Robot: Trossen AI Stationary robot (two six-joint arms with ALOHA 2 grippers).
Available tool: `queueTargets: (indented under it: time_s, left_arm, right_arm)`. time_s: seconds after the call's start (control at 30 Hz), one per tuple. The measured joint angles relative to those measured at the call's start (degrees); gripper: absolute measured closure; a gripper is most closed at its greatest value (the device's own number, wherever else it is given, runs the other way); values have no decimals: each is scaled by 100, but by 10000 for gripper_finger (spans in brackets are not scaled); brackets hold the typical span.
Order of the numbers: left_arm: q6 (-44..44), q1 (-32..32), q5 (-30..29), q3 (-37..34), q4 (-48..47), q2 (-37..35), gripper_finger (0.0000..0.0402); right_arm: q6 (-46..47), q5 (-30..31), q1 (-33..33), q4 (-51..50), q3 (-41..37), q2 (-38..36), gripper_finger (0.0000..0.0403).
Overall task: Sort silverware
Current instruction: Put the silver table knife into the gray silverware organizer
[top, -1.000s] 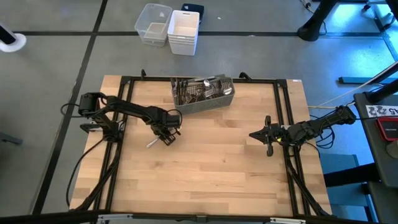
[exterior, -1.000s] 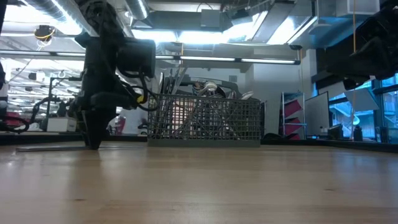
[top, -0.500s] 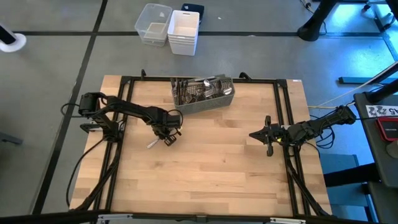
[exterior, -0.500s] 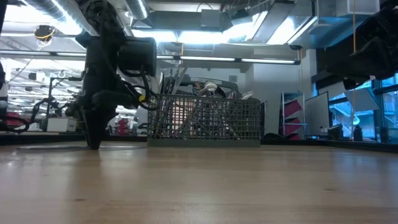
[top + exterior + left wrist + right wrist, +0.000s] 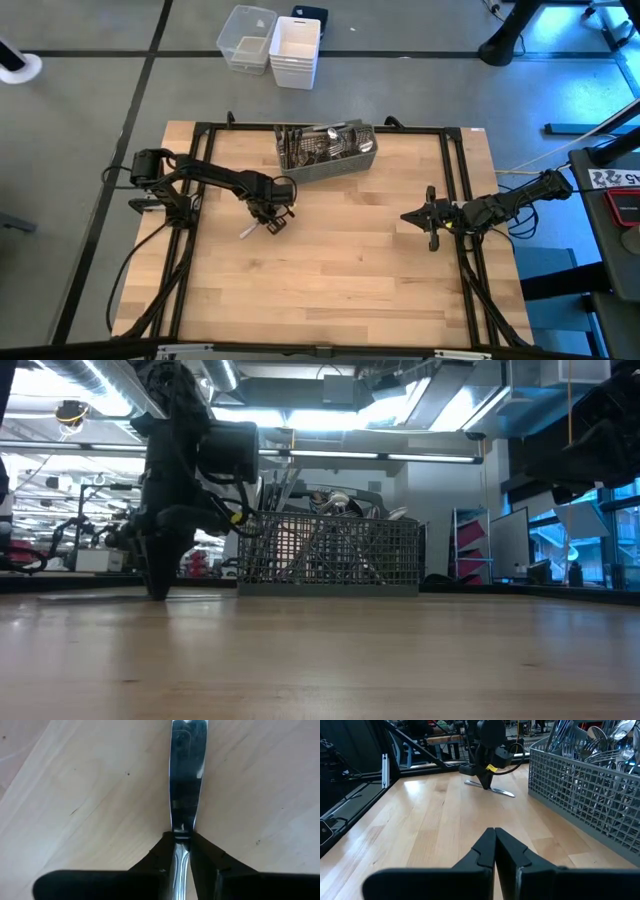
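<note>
Left pincer (image 5: pixel 181 851) is down at the desk (image 5: pixel 340 260) surface, its two dark fingers (image 5: pixel 159 852) drawn narrow and clamped on the handle of a table knife (image 5: pixel 187 780); the blade lies flat on the wood, pointing away from the wrist. From above, this pincer (image 5: pixel 270 218) sits left of centre, just in front of the wire-mesh caddy (image 5: pixel 326 152), with the knife (image 5: pixel 247 231) sticking out toward the desk's left-front. Caddy stands at the far edge, packed with the rest of the silverware (image 5: pixel 318 143), handles and heads upright. Right pincer (image 5: pixel 494 851) is fully closed on nothing, hovering above bare wood at the desk's right side (image 5: pixel 432 222), well apart from the caddy.
</note>
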Motion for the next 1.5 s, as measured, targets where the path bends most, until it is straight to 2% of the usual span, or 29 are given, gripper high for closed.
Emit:
queueTargets:
  time_s: [0.27,0.57,0.9,1.03,1.33,1.5]
  left_arm:
    - [82,-7,108,20,563,-243,371]
    - [469,-9,473,21,2036,-563,368]
    - [1275,17,440,22,4339,-1017,367]
    - [1692,87,85,22,4645,-1379,366]
    - [2550,407,-1309,20,4390,-2471,367]
    - [2838,662,-2161,22,4391,-2763,362]
  right_arm:
    - [0,0,-1,1,0,0,393]
    - [-2,1,0,-1,0,0,393]
    - [-2,0,1,-1,0,13,393]
    - [-2,4,1,-1,0,41,393]
    - [-2,-2,1,-1,0,88,393]
    - [-2,0,1,0,0,87,393]
